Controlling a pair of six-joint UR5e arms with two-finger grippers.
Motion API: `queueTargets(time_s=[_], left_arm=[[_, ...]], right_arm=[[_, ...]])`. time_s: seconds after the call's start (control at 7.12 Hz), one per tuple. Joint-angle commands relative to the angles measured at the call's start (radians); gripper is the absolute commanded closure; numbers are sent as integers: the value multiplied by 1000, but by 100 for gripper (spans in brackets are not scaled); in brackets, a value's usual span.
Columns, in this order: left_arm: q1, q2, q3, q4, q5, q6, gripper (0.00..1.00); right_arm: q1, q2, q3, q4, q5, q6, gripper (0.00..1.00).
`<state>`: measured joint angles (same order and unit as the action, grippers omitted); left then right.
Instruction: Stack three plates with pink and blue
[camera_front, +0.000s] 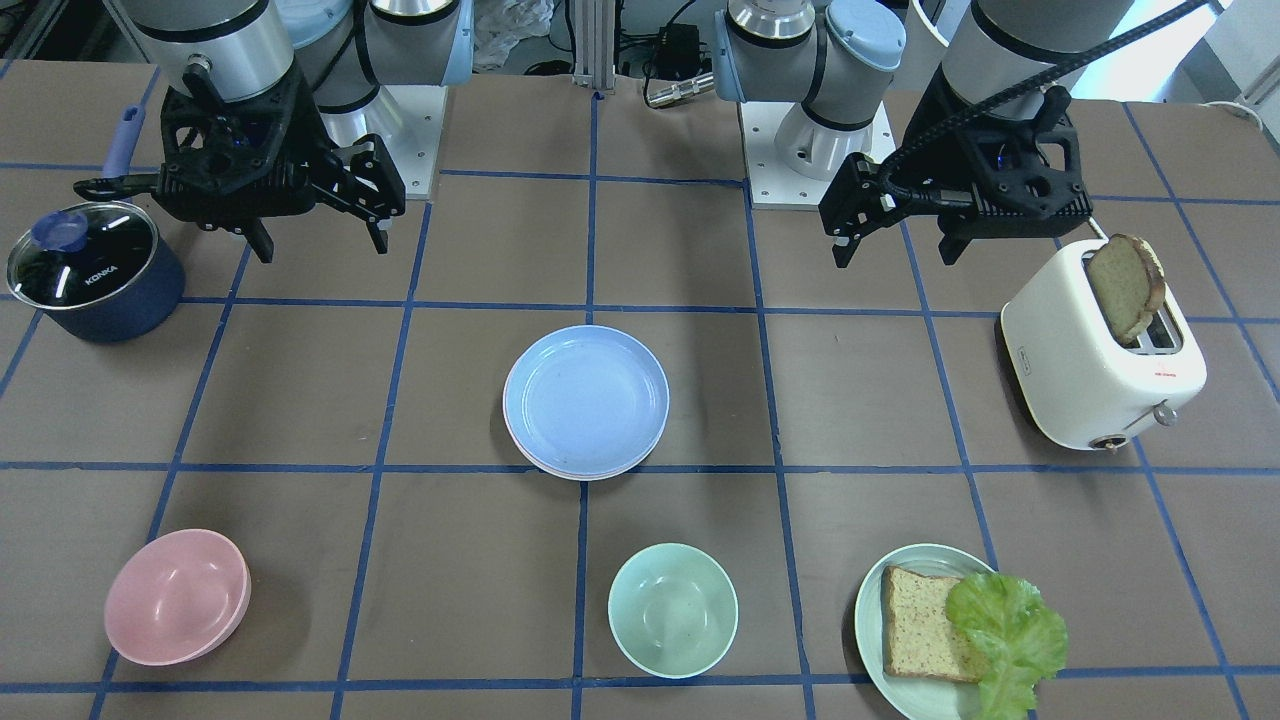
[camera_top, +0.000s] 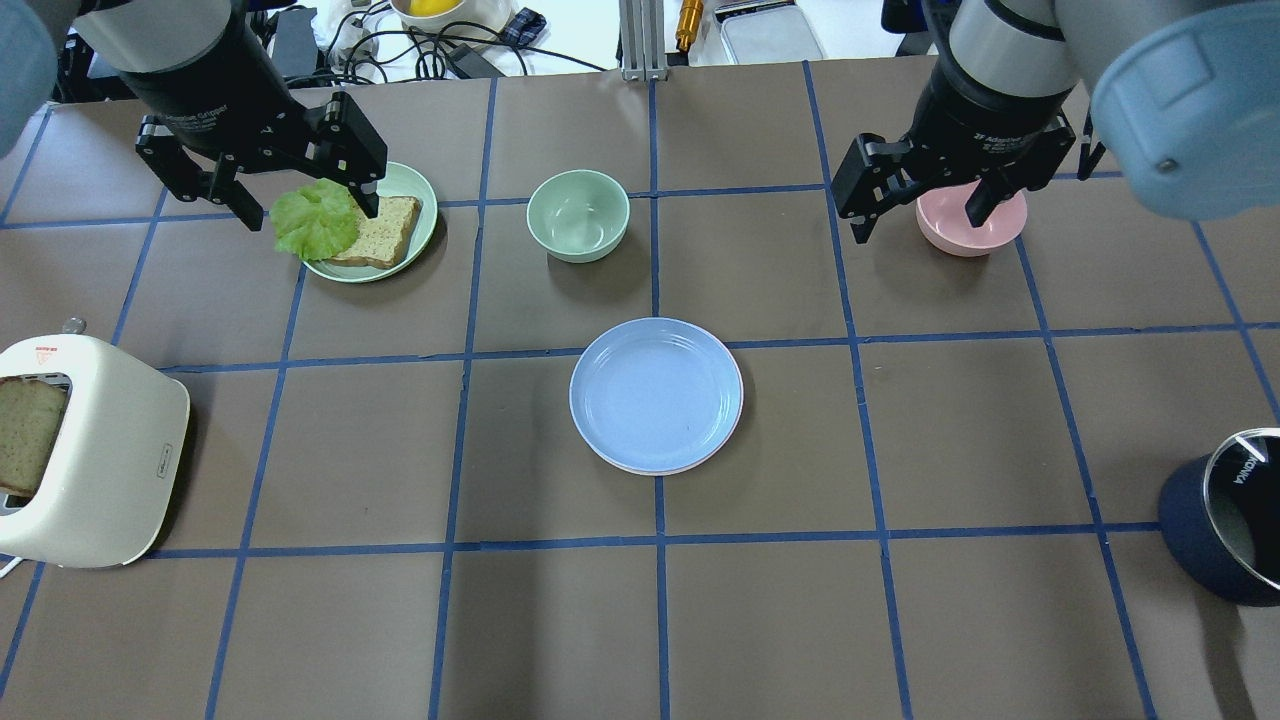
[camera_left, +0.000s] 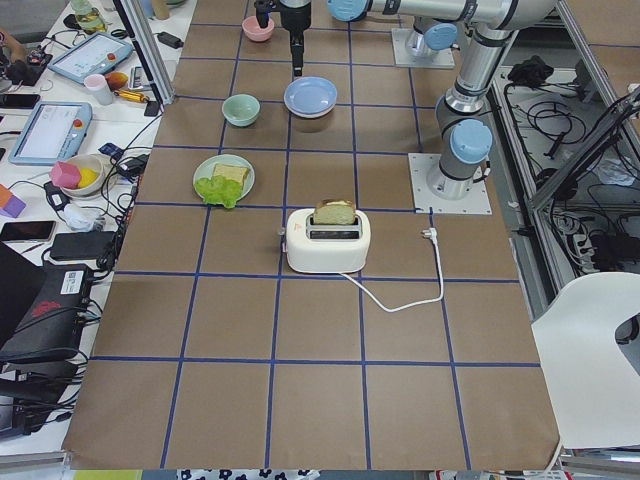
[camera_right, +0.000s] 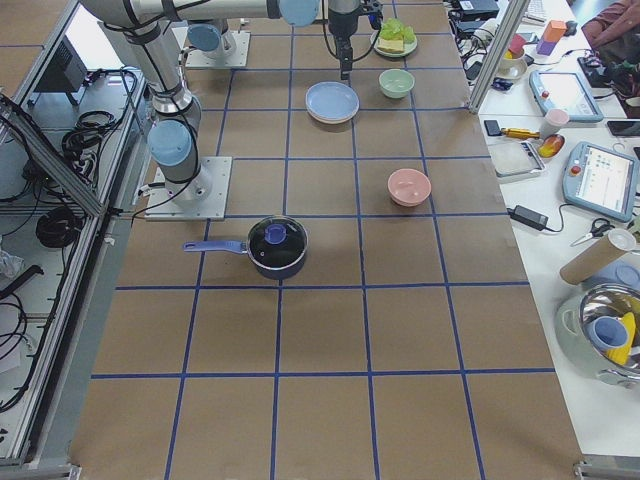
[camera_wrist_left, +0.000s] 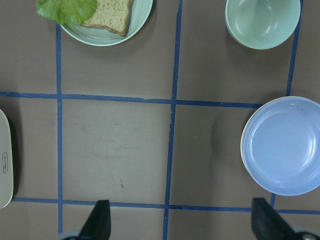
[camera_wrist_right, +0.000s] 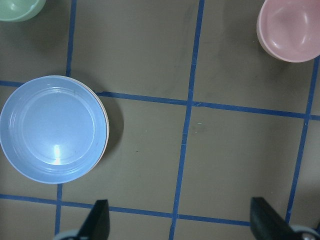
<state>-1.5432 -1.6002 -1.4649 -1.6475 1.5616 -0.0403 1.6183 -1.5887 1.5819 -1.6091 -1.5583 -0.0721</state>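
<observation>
1. Standing nearest the robot's base: on its left, a white toaster (camera_top: 90, 450) with a bread slice in the slot; on its right, a dark blue lidded pot (camera_top: 1225, 520). Both are well apart from the plates and play no part in this step.
2. Centre of the table: the light blue plate (camera_top: 656, 393), uppermost, level and empty. The pale pink plate (camera_top: 716, 456) shows only as a thin rim under its edge. The cream-white plate (camera_wrist_right: 105, 131) shows as a pale sliver in the wrist views and is judged to be the lowest. The rims are nearly concentric, with a slight offset.
3. Status, as a judgement: stacking looks complete, so the step in hand is to finish clear of the plates.
4. Beyond the centre, high up: the left gripper (camera_top: 312, 210), fingers spread with nothing between them; the right gripper (camera_top: 918, 226), likewise spread and empty.
5. Handling note: hold both arms high and out to their own sides, with no low pass over the centre. The plates probably sit loose on one another, so a brush at the rim could slide the top one. The offset does not warrant a re-grip.
6. Far row, not task items: a pale green plate (camera_top: 410, 180) bearing bread and lettuce; a mint bowl (camera_top: 578, 215); a pink bowl (camera_top: 1005, 225).
</observation>
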Motion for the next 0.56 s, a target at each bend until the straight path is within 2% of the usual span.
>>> queueTargets(time_s=[0.0, 0.42], left_arm=[[0, 0, 0, 0, 0, 0, 0], [0, 0, 0, 0, 0, -1, 0]], right_arm=[[0, -1, 3, 2, 0, 0, 0], [0, -14, -5, 2, -17, -1, 0]])
